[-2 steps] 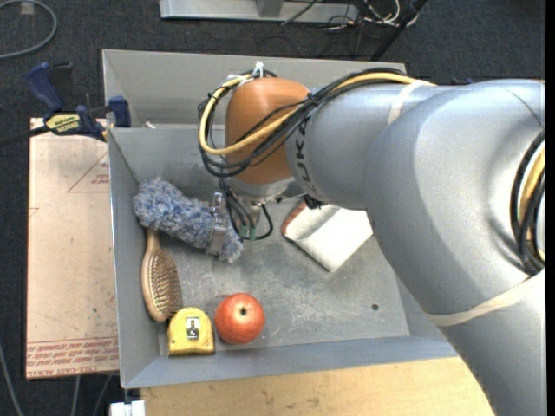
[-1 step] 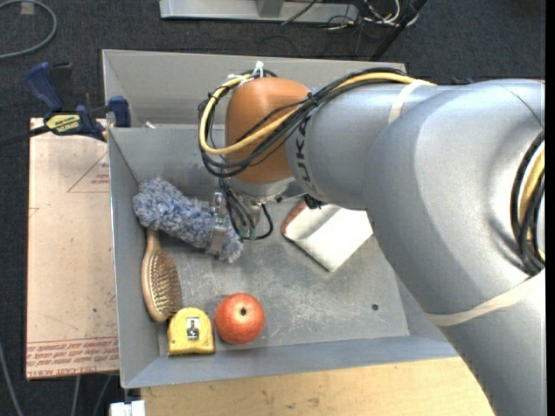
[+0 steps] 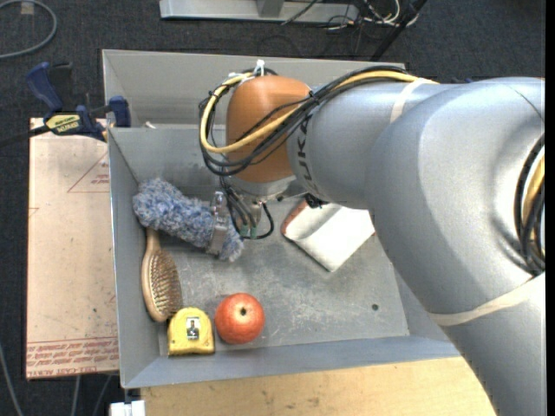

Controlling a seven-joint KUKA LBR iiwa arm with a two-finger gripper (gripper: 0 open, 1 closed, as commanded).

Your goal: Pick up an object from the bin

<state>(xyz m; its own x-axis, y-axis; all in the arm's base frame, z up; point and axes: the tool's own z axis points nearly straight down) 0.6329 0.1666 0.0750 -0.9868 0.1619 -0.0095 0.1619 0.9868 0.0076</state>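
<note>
The gripper (image 3: 225,224) is down in the bin (image 3: 347,277) near its centre, pressed against the right end of a fuzzy blue-grey cloth (image 3: 172,212) lying toward 10 o'clock; how its jaws stand cannot be told. A wooden brush (image 3: 161,284) lies at 8 o'clock, a red apple (image 3: 239,318) at 6 and a white block (image 3: 334,237) at 3.

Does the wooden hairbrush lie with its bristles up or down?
Up. The hairbrush lies flat by the left wall of the bin, and its oval head shows rows of bristles.
</note>
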